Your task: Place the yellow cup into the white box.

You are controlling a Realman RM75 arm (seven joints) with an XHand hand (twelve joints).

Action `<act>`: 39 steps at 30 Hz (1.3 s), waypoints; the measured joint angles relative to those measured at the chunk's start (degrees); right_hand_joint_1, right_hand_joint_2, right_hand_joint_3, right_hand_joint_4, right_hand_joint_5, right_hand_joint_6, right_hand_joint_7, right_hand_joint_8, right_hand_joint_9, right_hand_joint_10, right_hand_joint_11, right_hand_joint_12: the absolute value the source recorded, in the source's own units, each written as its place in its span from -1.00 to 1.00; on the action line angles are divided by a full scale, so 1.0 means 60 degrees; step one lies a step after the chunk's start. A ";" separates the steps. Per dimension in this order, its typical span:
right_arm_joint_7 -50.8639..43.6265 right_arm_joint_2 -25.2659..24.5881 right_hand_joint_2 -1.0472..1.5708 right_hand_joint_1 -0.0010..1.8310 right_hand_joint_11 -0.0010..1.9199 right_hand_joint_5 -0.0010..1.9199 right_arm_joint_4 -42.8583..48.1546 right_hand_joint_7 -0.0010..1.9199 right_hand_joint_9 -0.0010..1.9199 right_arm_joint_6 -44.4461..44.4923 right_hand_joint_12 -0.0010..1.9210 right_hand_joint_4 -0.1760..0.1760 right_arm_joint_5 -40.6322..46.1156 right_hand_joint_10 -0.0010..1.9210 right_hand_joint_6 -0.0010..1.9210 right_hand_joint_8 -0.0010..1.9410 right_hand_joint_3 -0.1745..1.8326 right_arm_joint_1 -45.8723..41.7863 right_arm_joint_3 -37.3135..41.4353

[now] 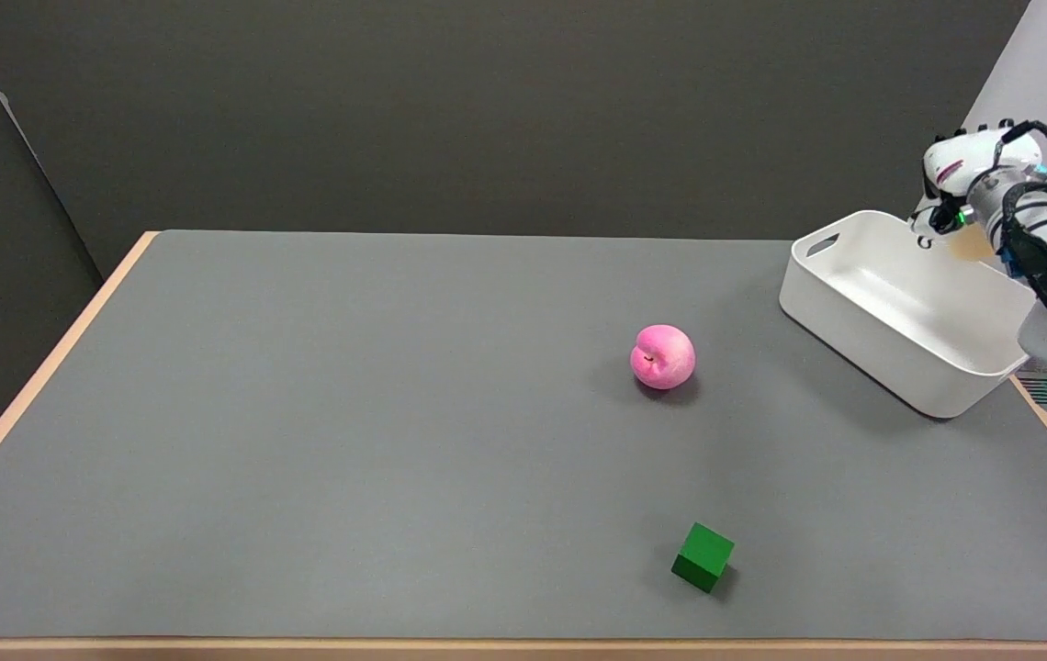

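Right hand above the far right corner of the white box, with a pale yellow patch, apparently the yellow cup, showing just under it.

From my station I cannot tell whether the fingers are closed on the cup; the wrist hides most of it. The box sits at the right edge of the grey table, its interior bare white. A pink peach lies mid-table, left of the box; a green cube rests nearer me.
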 measured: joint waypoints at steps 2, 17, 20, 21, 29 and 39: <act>0.0000 -0.0085 0.66 0.27 -0.26 -0.42 -0.0054 -0.12 -0.19 0.0044 1.00 -0.48 0.0038 0.36 0.70 0.34 -0.53 -0.0050 0.0049; 0.0209 -0.0747 0.26 -0.75 -1.00 -1.00 -0.0186 -1.00 -1.00 0.0337 0.02 0.44 0.0210 -0.60 -1.00 -1.00 0.14 -0.0261 0.0509; 0.0380 -0.0855 0.25 -0.75 -1.00 -1.00 -0.0189 -1.00 -1.00 0.0424 -0.04 0.41 0.0217 -0.67 -1.00 -1.00 0.13 -0.0297 0.0617; 0.0442 -0.0892 0.24 -0.75 -1.00 -1.00 -0.0185 -1.00 -1.00 0.0461 -0.05 0.41 0.0219 -0.69 -1.00 -1.00 0.12 -0.0312 0.0654; 0.0758 -0.1094 0.30 -0.83 -1.00 -1.00 0.0359 -1.00 -1.00 0.0628 -0.26 0.34 0.0233 -0.77 -1.00 -1.00 0.06 -0.0411 0.0861; 0.1187 -0.1679 0.28 -1.00 -1.00 -0.94 0.2091 -0.92 -0.96 0.1361 -0.10 0.41 0.0249 -0.49 -0.81 -0.81 0.16 -0.0442 0.0855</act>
